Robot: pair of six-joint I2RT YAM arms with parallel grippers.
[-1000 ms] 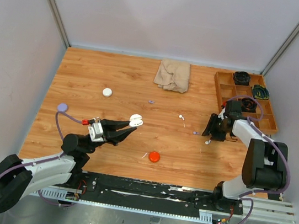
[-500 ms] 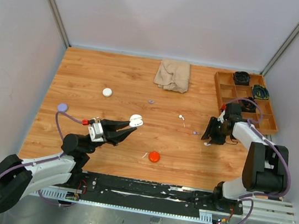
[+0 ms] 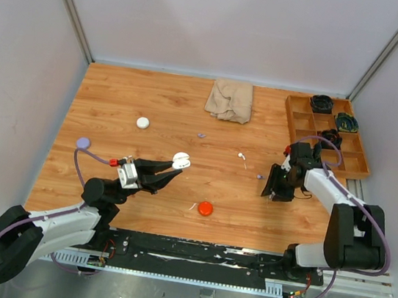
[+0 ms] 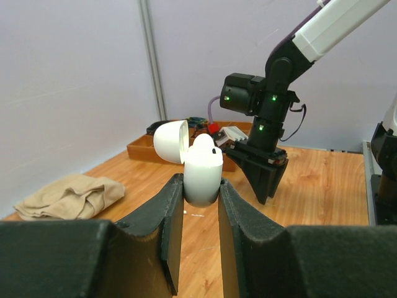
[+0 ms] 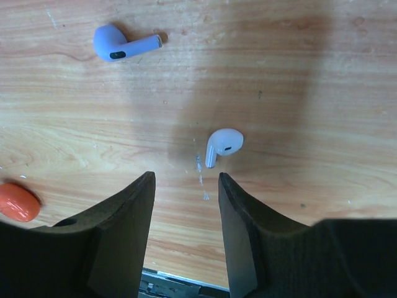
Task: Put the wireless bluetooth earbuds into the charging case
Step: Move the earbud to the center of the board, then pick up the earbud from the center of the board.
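Observation:
My left gripper (image 3: 174,166) is shut on a white charging case (image 3: 180,161) and holds it above the table. In the left wrist view the case (image 4: 203,169) stands upright between the pads, its lid (image 4: 170,141) flipped open. My right gripper (image 3: 275,188) is open and empty, pointing down at the table. In the right wrist view a white earbud (image 5: 223,144) lies on the wood just beyond the open gripper (image 5: 185,180). A purple earbud (image 5: 124,46) lies farther off; it also shows from above (image 3: 260,176). Another white earbud (image 3: 242,156) and another purple one (image 3: 201,134) lie mid-table.
A red puck (image 3: 205,208), a white puck (image 3: 143,122) and a purple puck (image 3: 83,143) lie on the table. A beige cloth (image 3: 230,99) lies at the back. A wooden tray (image 3: 303,123) with compartments stands at the back right. A red-orange rounded thing (image 5: 18,202) shows at the right wrist view's left edge.
My right gripper has moved left and toward the near edge, over the white earbud. The left gripper and the case have not moved.

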